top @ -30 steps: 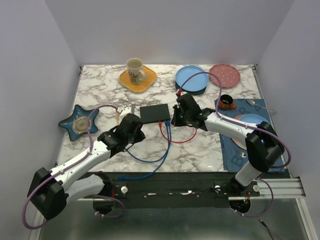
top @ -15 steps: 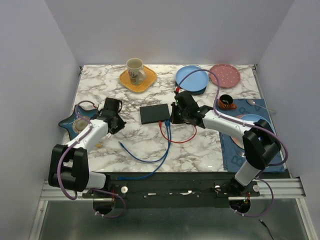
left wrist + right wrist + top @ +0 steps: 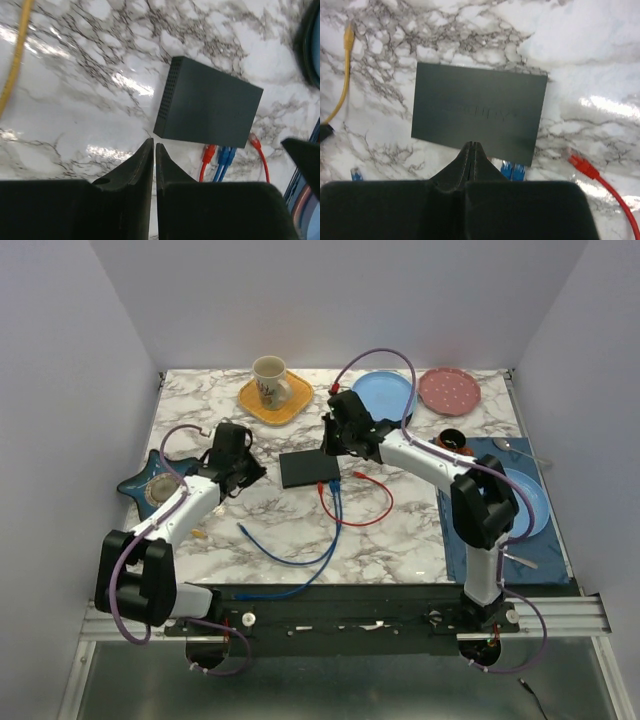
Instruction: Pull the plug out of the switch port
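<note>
Right jaws, clamped shut and empty, hover at the far right corner of the switch at mid-tabletop, moved from its right end. Left jaws, a sliver apart, hover just left of the switch. A red plug lies free by the near-edge switch port. A mug stands on a yellow plate.

Network switch: flat matte-black rectangular box, lying flat mid-bench. Ports on near long edge, with one red plug and two blue plugs seated. Second red plug lies loose just beside the near right corner.
</note>
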You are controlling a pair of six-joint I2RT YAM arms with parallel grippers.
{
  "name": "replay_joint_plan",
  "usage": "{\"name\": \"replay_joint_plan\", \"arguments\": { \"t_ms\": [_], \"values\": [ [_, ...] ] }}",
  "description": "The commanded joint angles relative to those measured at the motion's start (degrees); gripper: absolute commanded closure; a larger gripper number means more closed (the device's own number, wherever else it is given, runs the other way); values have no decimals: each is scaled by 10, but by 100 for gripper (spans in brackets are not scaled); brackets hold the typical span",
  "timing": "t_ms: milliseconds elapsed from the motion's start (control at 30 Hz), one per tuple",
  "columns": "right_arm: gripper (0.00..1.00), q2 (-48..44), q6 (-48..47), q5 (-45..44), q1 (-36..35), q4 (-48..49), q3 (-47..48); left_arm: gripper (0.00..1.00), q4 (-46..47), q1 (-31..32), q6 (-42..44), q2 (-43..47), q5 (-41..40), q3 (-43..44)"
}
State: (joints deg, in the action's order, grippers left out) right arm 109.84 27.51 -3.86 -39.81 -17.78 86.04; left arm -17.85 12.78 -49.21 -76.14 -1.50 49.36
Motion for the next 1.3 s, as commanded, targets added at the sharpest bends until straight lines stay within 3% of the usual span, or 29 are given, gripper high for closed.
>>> {"name": "replay_joint_plan", "arguments": {
  "t_ms": [0, 267, 667, 833, 1267],
  "values": [
    [99, 79, -3, -9, 25, -68, 98, 82, 51, 30, -23, -42, 26, -18],
    [99, 200, -1, 4, 52, -129, 270, 88, 36, 30, -48, -117, -6, -13],
    [99, 293, 6, 58, 61, -155, 339, 88, 42, 30, -62, -213, 54, 15],
    [99, 281, 14, 73, 61, -150, 303, 88, 38, 43, -58, -245, 64, 51],
    [99, 127, 28, 48, 61, -65, 47, 88, 71, 98, -70, -263, 85, 60]
  ]
}}
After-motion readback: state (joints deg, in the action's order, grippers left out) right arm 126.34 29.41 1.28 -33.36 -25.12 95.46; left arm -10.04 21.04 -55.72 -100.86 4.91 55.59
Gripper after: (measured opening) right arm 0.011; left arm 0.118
